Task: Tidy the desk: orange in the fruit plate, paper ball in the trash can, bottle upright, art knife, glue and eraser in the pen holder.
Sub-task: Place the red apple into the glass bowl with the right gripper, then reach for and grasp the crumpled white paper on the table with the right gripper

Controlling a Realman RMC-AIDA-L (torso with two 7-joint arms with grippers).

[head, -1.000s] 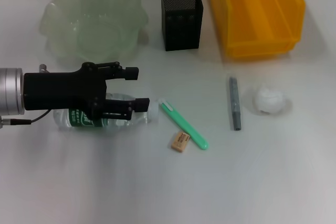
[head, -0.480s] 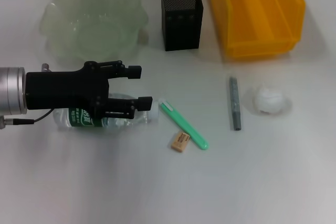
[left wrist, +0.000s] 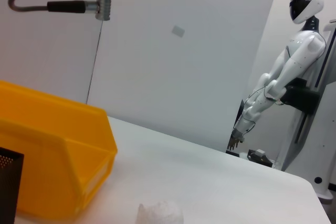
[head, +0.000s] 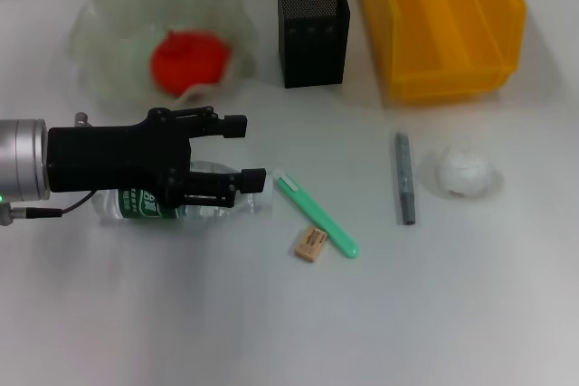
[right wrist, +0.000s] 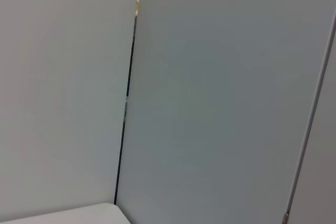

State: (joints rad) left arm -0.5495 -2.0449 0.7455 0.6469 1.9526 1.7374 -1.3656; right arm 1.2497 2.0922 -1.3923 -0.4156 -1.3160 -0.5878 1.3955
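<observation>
The orange [head: 188, 58] shows as a blurred red-orange shape inside the pale-green fruit plate [head: 99, 24] at the back left. The clear bottle [head: 136, 203] lies on its side, cap toward the art knife. My left gripper [head: 246, 151] hovers over it, open, with nothing between its fingers. The green art knife [head: 317, 214] and the tan eraser [head: 310, 244] lie side by side mid-table. Right of them are the grey glue stick [head: 404, 178] and the paper ball [head: 464, 172]. The black mesh pen holder [head: 312, 33] and the yellow trash can [head: 443, 24] stand at the back. My right gripper is out of view.
The left wrist view shows the trash can [left wrist: 52, 166], the paper ball [left wrist: 160, 213] and a white humanoid figure [left wrist: 283, 77] beyond the table's far edge. The right wrist view shows only a wall and a corner of the table.
The orange has appeared in the fruit plate, blurred as if moving. My left gripper has drifted slightly to the right over the bottle, still open.
</observation>
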